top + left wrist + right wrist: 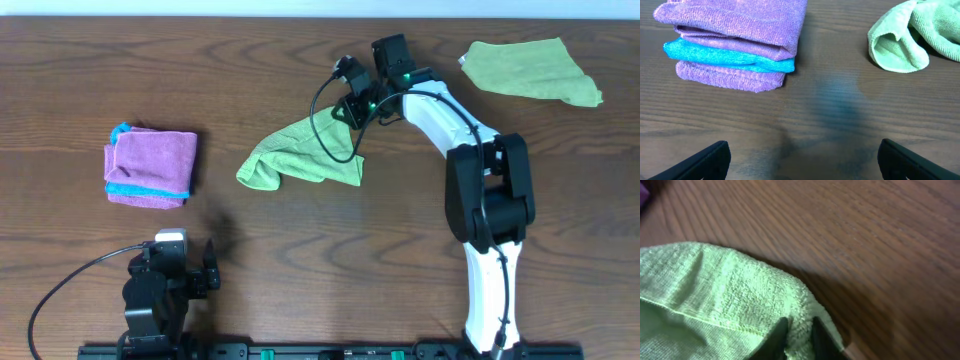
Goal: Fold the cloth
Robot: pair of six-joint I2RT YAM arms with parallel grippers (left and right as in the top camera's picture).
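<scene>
Cloth (pixel 720 290) edge pinched tight in right claw (pixel 799 332); left claw (pixel 804 157) wide apart, holding nothing.

dark wood-grain table (pixel 300 250), pale wall strip (pixel 300 6)

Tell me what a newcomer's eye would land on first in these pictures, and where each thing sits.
The white right arm stretches across the table, its jaws pinching the far corner of the crumpled lime-green cloth at the centre. A folded pink cloth with a teal edge lies to the left, and a second green cloth lies at the far right corner.
</scene>
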